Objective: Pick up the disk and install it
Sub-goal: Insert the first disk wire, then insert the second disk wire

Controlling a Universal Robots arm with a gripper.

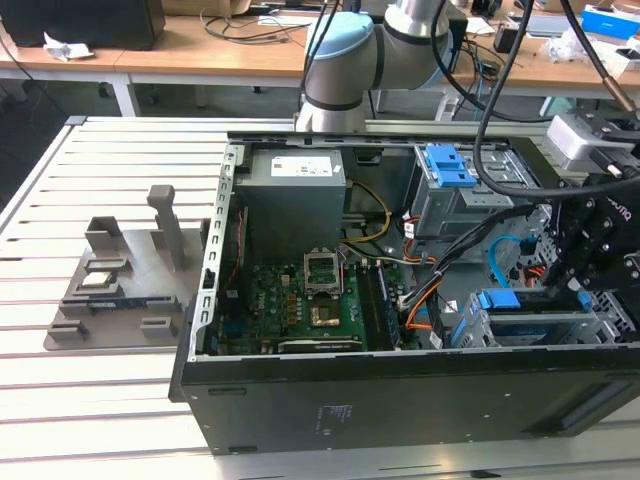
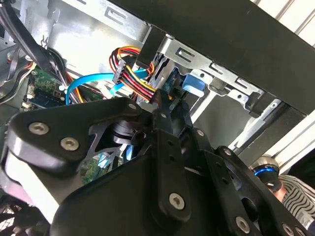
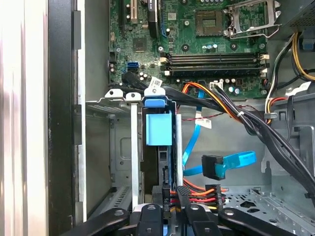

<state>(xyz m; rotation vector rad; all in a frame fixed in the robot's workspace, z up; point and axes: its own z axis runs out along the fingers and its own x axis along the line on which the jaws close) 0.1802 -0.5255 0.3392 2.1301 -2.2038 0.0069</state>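
The disk (image 3: 159,129) stands on edge in a slot of the metal drive cage (image 3: 114,147) at the front of the open computer case. Its bright blue carrier end faces the green motherboard (image 3: 206,44). In the exterior view the disk's blue carrier (image 1: 500,299) lies in the cage at the exterior view's right. My gripper (image 1: 577,283) is at the disk's other end. In the first wrist view my gripper (image 3: 170,209) is partly open around the disk's near edge. In the second wrist view my gripper (image 2: 160,105) points toward the blue carrier (image 2: 194,83).
Bundled black, orange and yellow power cables (image 3: 216,101) and a blue data cable with its plug (image 3: 221,164) hang beside the cage. A second cage with blue latches (image 1: 448,165) sits behind it. A grey plastic stand (image 1: 125,280) rests on the slatted table outside the case.
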